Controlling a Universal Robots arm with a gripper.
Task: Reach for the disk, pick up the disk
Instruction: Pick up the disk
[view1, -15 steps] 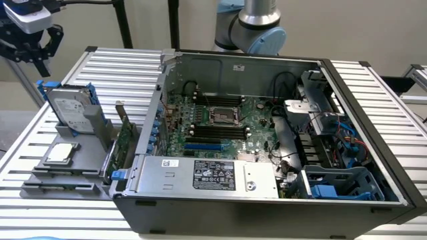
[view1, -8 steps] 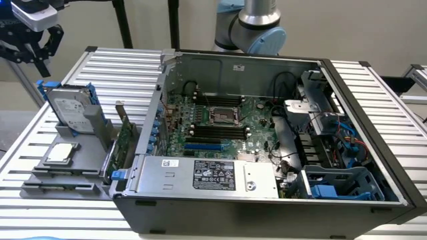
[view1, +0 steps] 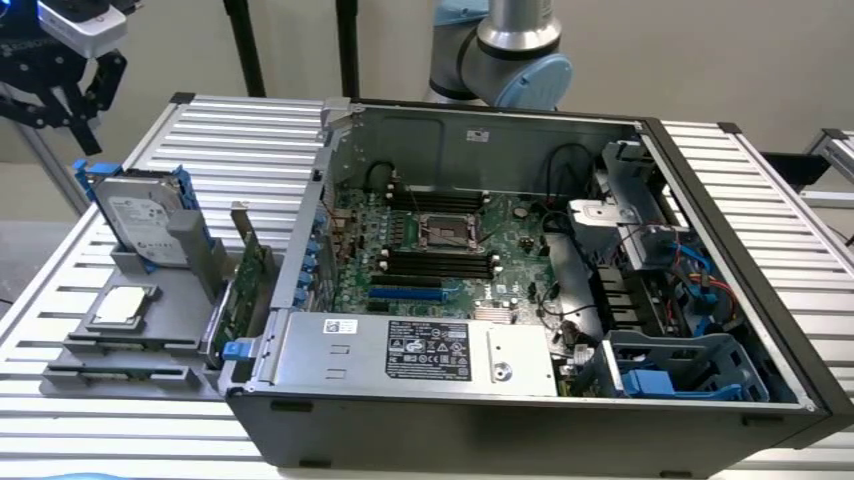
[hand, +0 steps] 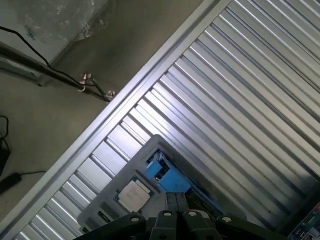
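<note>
Exterior view, disk (view1: 142, 225) upright in grey holder (view1: 80, 376), claw (view1: 60, 118) together above.

- No word, brand or number can be read in either view.
- The disk (view1: 144, 228) carries a white printed label (its lines are too fine to make out).
- The power supply (view1: 514, 365) bears a black label (view1: 429, 350) with white print, and a small white sticker (view1: 342, 325) beside it; both are illegible.
- A pale sticker (view1: 477, 132) on the case's back wall is equally unreadable.
</note>
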